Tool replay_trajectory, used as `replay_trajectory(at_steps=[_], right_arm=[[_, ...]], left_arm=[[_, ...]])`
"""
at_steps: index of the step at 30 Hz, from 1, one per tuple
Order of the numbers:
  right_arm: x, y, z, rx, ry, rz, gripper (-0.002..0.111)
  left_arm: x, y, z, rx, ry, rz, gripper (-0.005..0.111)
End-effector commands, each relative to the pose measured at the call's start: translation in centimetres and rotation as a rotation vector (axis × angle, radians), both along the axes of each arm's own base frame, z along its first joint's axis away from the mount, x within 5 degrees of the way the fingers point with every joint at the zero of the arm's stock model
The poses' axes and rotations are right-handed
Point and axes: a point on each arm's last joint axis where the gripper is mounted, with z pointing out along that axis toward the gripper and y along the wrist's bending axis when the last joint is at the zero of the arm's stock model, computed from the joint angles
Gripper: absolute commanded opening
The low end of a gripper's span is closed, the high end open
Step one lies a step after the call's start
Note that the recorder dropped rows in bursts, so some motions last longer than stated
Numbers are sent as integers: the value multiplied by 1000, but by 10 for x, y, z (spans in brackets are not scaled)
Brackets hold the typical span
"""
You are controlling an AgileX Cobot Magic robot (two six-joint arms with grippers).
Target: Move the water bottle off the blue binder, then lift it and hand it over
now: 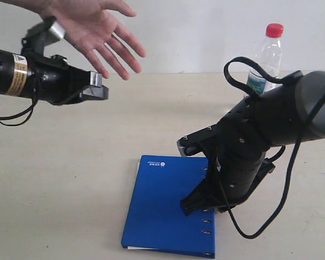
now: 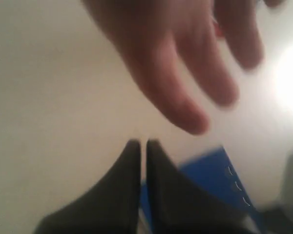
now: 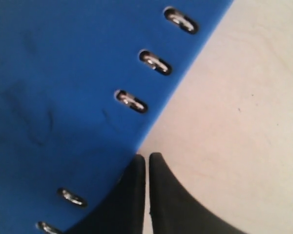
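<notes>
One water bottle point(image 1: 268, 57), clear, red-capped, its label seemingly green and white, stands upright on the bench point(image 1: 59, 162) behind one flat blue binder point(image 1: 165, 206); the left tool point(image 2: 139, 144), under one open hand point(image 1: 97, 30), and the right tool point(image 3: 146, 157) are both closed, gripping nothing

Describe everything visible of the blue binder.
The flat bright-blue ring binder lies closed on the beige table, small white logo by one short edge, metal rings showing through slots along one long edge, white pages peeking at a near corner. The right end effector, shut, is at the ringed edge; contact unclear.
</notes>
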Motion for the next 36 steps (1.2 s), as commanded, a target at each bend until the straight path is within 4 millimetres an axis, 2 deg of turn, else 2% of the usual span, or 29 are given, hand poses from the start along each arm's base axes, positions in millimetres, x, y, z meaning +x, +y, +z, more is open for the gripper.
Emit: replay_trajectory(at_steps=[1,3,5,9,12,13,14,15,16,17,18,19,21,23,24,27,29,30,31,32,36], right_arm=[[-1,-3,12,6,-19,4,0],[-1,-3,17,17,-33,4,0],[0,-3,21,34,-52,5,0],[0,-2,24,46,-66,6,0],[0,-3,24,40,-60,5,0],[-1,-3,24,36,-56,5,0],[-1,-3,24,33,-53,4,0],[-1,-4,24,31,-50,4,0],[-1,-4,24,30,-50,4,0],[-1,-4,24,30,-50,4,0],[-1,-4,24,30,-50,4,0],[-1,-4,24,30,-50,4,0],[-1,-4,24,29,-49,4,0],[-1,-4,24,27,-47,3,0],[-2,-4,24,26,-45,0,0],[-2,-4,24,26,-45,0,0],[-2,-4,24,25,-45,4,0],[-2,-4,24,25,-45,4,0],[-2,-4,24,25,-45,4,0],[-2,-4,24,25,-45,4,0],[-2,-4,24,26,-45,2,0]], left_arm=[[-6,33,25,153,-169,322,4],[-15,44,33,257,-256,403,4],[-25,50,33,380,-318,447,4],[-38,54,10,560,-296,444,4],[-41,63,-13,770,-165,486,4],[-41,64,-18,826,-69,499,4],[-38,63,-23,884,3,447,4],[-35,58,-24,866,100,427,4],[-33,51,-28,891,201,318,4],[-33,31,-30,752,381,177,4],[-35,18,-33,640,457,58,4],[-39,4,-36,517,497,-52,4],[-41,-14,-45,317,520,-137,4],[-44,-23,-57,262,512,-164,4],[-46,-27,-71,281,495,-154,4],[-45,-27,-89,309,479,-126,8],[-44,-28,-102,299,525,-116,28],[-45,-31,-111,289,544,-158,45],[-47,-34,-116,256,564,-184,57],[-46,-37,-119,231,563,-198,60],[-45,-44,-123,147,550,-234,56]])
